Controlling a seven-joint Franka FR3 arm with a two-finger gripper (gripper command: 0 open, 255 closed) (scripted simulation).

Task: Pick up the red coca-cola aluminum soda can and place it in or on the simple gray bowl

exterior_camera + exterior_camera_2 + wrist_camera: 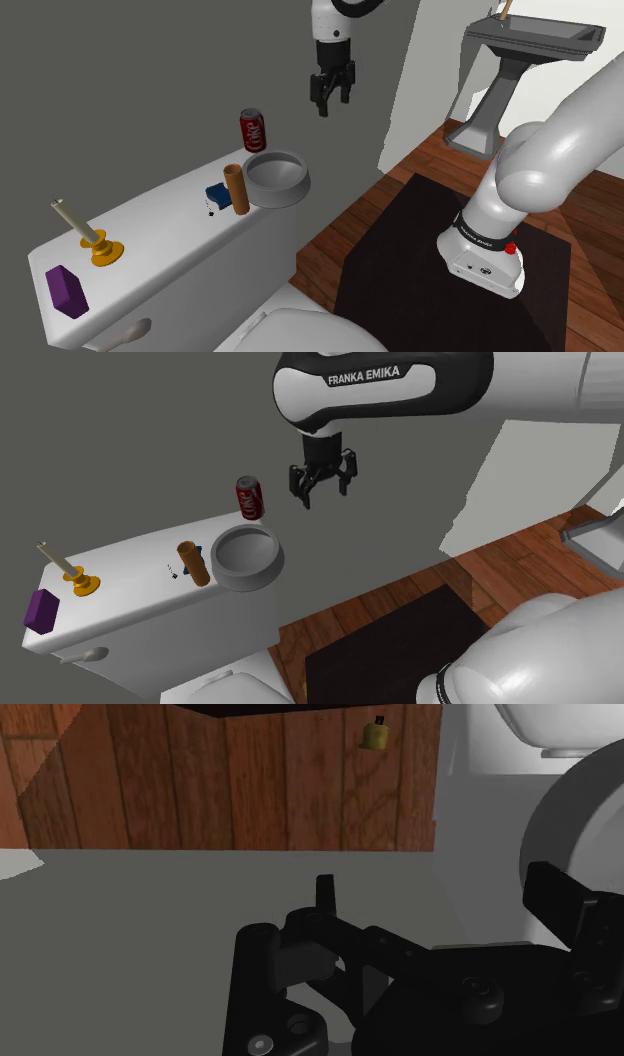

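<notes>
Black two-finger gripper (333, 103), fingers apart and holding nothing, hanging in the air above the far end of the white toilet tank (150, 215); red soda can (253, 131) upright on the tank lid, lower than the gripper and to the shoulder view's left of it, untouched; grey bowl (298, 186) just beside the can, on its near side; brown cylinder (236, 189) upright just left of the bowl, a small blue object (216, 194) beside it; farther left, a yellow candle holder (104, 252) and a purple block (66, 290); wooden floor (345, 215) and dark mat (420, 260) to the right.
</notes>
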